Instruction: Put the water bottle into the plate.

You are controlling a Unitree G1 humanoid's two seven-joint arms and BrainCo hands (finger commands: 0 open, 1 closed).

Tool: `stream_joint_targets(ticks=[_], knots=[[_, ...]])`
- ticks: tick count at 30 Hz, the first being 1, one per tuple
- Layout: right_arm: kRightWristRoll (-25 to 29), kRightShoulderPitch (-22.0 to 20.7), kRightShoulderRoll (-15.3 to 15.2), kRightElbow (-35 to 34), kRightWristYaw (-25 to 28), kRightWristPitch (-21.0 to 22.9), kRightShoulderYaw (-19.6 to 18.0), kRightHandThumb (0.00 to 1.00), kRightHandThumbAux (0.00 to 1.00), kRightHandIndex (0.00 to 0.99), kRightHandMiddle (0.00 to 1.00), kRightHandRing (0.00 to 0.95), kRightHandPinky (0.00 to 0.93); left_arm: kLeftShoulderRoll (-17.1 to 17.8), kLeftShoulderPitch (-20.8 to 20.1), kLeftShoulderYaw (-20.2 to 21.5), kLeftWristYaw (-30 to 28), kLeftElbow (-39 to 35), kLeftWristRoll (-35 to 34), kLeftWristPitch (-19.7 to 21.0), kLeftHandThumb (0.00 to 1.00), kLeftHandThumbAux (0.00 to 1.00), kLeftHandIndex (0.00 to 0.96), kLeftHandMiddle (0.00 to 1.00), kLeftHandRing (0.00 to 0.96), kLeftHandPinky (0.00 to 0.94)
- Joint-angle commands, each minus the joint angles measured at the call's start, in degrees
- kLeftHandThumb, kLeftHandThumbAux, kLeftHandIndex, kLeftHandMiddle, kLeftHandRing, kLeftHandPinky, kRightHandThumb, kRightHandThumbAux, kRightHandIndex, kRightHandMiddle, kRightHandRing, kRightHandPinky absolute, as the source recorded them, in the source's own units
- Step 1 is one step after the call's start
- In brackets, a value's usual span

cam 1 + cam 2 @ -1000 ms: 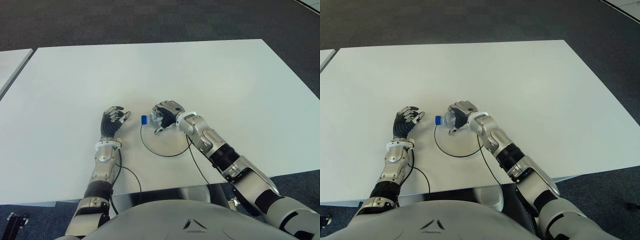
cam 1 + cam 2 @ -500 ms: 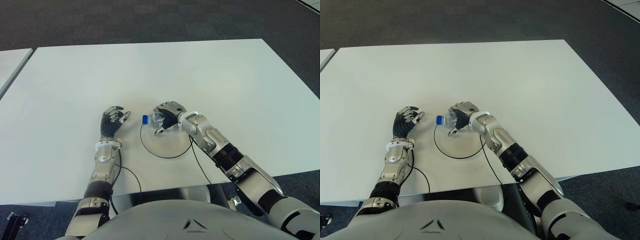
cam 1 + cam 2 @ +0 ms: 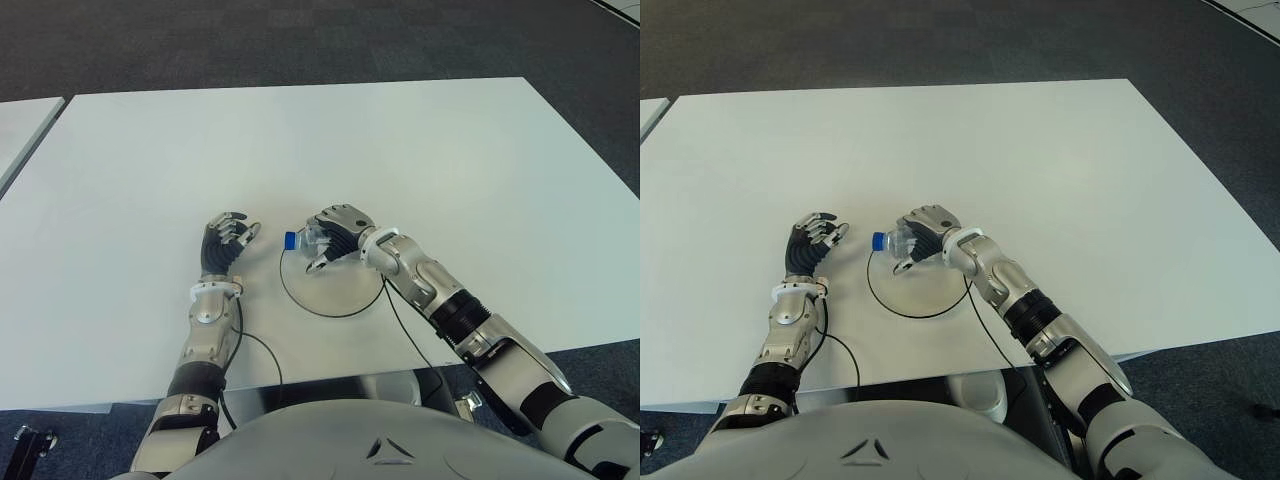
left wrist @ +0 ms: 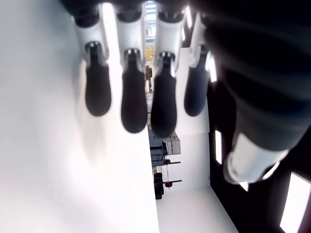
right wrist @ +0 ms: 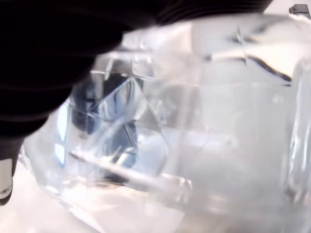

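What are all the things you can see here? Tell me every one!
water bottle: one, clear with a blue cap, lying sideways in the right hand over the far left edge of the plate.
plate: one, white with a dark rim, on the table near the front edge.
table: one, white, filling most of the view; part of a second white surface shows at the far left.
floor: dark grey carpet around the table.
cables: thin, black, running along both forearms.
right hand: one, black and silver, closed around the bottle.
left hand: one, black and silver, holding nothing, left of the plate.
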Motion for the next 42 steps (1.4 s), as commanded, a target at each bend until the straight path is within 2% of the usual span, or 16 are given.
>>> stream_joint_targets(ticks=[1, 28, 34, 42], knots=[[-0.6, 1.6, -0.4, 1.5, -1.5, -1.4, 0.7, 0.006, 0.515, 0.0, 0.0, 0.0, 0.0, -0.6, 2.0, 0.0, -0.3, 3.0, -0.2, 4.5, 0.709, 0.715, 0.433, 0.607, 0.593, 0.559], [-3.4, 2.4, -0.7, 2.1, -10.1, -3.7, 0.6, 0.038, 0.458, 0.0, 0.0, 0.0, 0.0, -0.4, 2.0, -0.1, -1.0, 3.2, -0.3, 3.2, 0.707, 0.716, 0.432, 0.611, 0.602, 0.574], [-5.1, 2.6, -1.0, 1.5, -14.2, -4.5, 0.4, 0.026, 0.408, 0.0, 0.0, 0.0, 0.0, -0.4, 2.0, -0.3, -0.1, 3.4, 0.4, 2.9, 0.708, 0.716, 0.433, 0.614, 0.602, 0.571], [-4.3, 3.0, -0.6, 1.9, -18.6, -5.9, -0.6, 0.016, 0.372, 0.0, 0.0, 0.0, 0.0, -0.2, 1.9, -0.5, 0.5, 3.7, 1.5, 2.8, 0.708, 0.716, 0.433, 0.611, 0.596, 0.568]])
